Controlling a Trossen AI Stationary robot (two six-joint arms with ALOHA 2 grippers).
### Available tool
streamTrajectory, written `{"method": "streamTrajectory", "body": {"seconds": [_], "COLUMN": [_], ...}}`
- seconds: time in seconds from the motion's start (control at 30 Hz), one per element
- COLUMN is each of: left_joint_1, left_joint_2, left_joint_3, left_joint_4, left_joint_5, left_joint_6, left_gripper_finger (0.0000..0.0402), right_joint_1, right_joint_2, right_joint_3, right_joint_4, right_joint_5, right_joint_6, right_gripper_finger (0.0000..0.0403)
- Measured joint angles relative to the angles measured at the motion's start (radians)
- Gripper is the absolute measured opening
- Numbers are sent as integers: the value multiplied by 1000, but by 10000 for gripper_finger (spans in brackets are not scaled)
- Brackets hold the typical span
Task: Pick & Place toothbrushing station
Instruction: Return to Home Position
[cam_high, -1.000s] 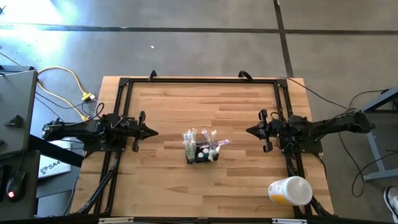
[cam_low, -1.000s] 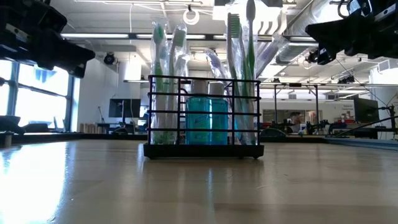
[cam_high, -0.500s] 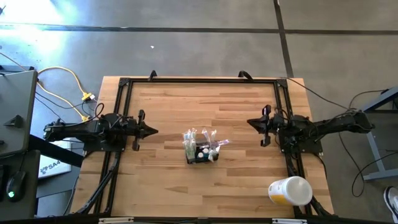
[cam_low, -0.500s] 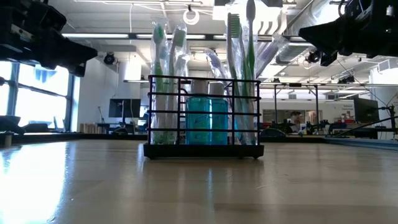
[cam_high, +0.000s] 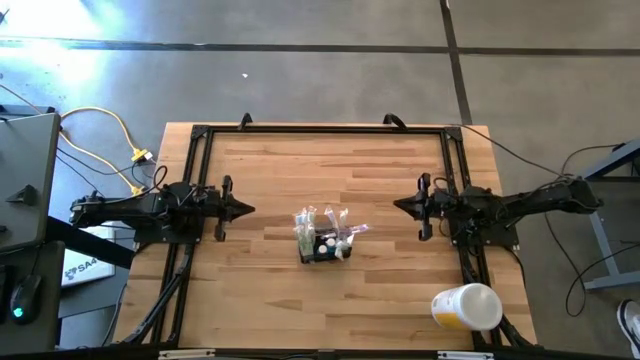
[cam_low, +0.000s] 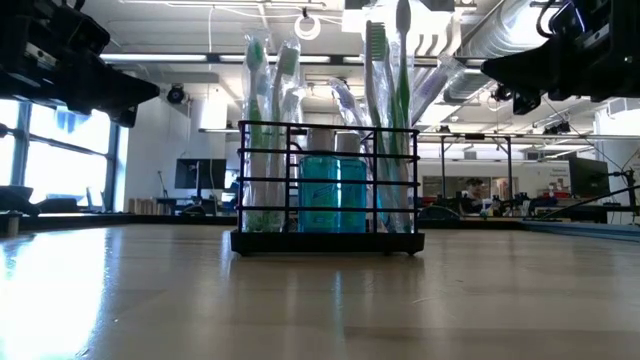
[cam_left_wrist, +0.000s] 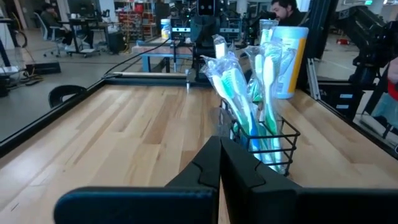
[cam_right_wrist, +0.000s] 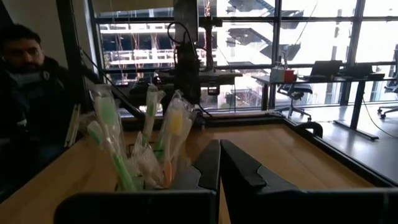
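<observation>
The toothbrushing station (cam_high: 322, 243), a small black wire caddy, stands on its flat base (cam_low: 327, 242) near the middle of the wooden table. Wrapped toothbrushes (cam_low: 268, 110) stick up out of it, and a blue bottle (cam_low: 333, 193) stands inside. It also shows in the left wrist view (cam_left_wrist: 264, 140) and the right wrist view (cam_right_wrist: 149, 171). My left gripper (cam_high: 250, 210) hovers shut to the left of the caddy, pointing level at it (cam_left_wrist: 219, 142). My right gripper (cam_high: 397, 208) hovers shut to its right, also facing it (cam_right_wrist: 219, 144). Neither touches anything.
A white-and-yellow canister stands upright at the table's near right corner. Black rails (cam_high: 320, 128) frame the tabletop. A yellow cable (cam_high: 110, 130) lies on the floor at the far left. A person (cam_right_wrist: 28, 99) sits beyond the table.
My right gripper has swung its tip a little toward the table's far edge and come back to nearly where it was. Both grippers have stayed shut, and the caddy has not moved.
</observation>
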Motion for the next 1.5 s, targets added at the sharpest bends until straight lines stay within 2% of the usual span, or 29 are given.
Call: {"method": "streamTrajectory", "body": {"seconds": [0.2, 0.47, 0.67, 1.5], "left_joint_1": [0, 0, 0, 0], "left_joint_2": [0, 0, 0, 0], "left_joint_3": [0, -1, -1, -1], "left_joint_4": [0, -1, -1, -2], "left_joint_5": [0, 0, 0, 1], "left_joint_6": [0, 0, 0, 0], "left_gripper_finger": [0, 0, 0, 0], "right_joint_1": [0, 0, 0, 9], "right_joint_2": [0, 0, 0, -12], "right_joint_3": [-1, -1, -1, -1], "right_joint_4": [-42, -261, -343, -368], "right_joint_5": [1, -80, -72, -78], "right_joint_6": [8, 25, 79, 77], "right_gripper_finger": [2, 2, 2, 2]}}
